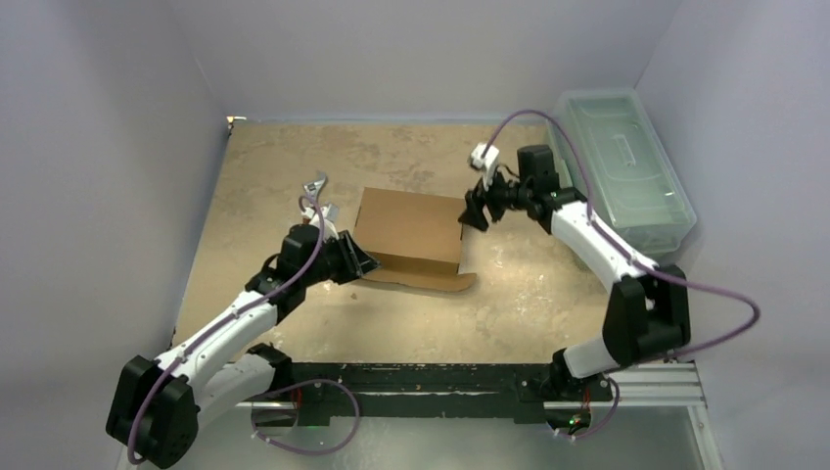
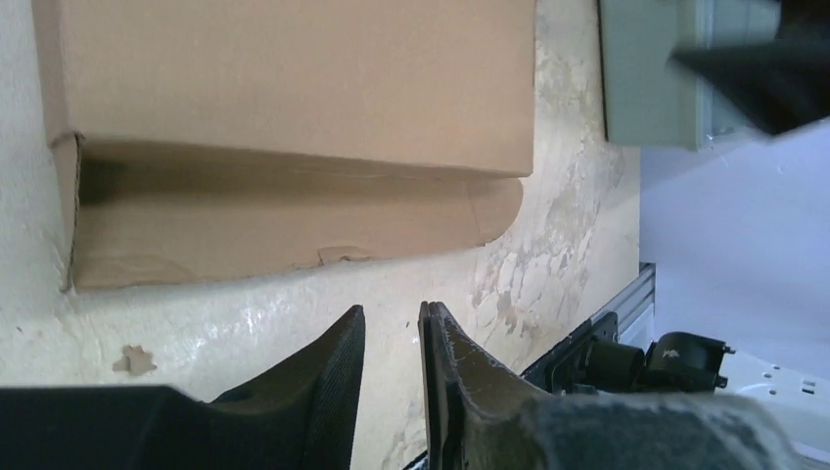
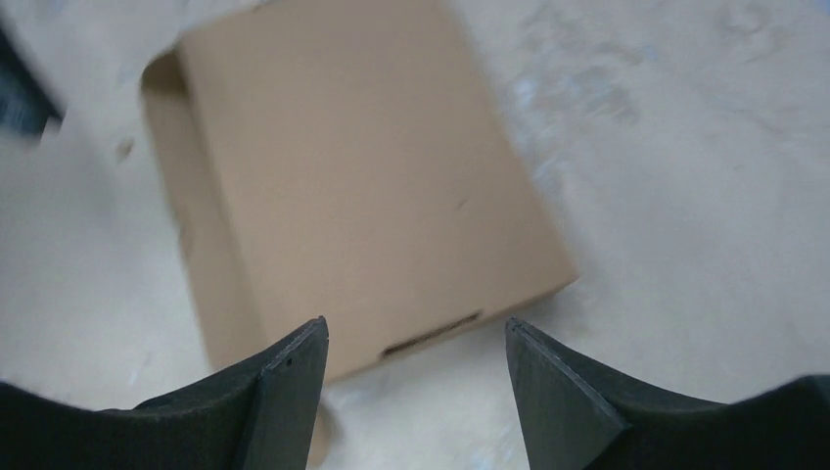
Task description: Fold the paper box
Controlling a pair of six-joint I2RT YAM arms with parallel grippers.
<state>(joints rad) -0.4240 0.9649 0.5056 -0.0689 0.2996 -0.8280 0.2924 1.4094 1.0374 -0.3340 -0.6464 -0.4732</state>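
Paper box (image 1: 409,229) lies mid-table (image 1: 294,166), lid closed flat, one flap spread on the table along its near edge. Left gripper (image 1: 360,262) sits at the box's near-left corner, jaws nearly clenched, only a narrow gap, grasping nothing. Right gripper (image 1: 474,211) hangs just right of the box, jaws released wide. Pale-green bin (image 1: 626,166) far right

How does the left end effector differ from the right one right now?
The left end effector has its fingers nearly closed, only a thin gap between them; the right end effector is spread wide. The left sits low by the paper box's near-left corner, facing its loose front flap; the right hovers above its right side, looking down on the closed top. Both hold nothing.
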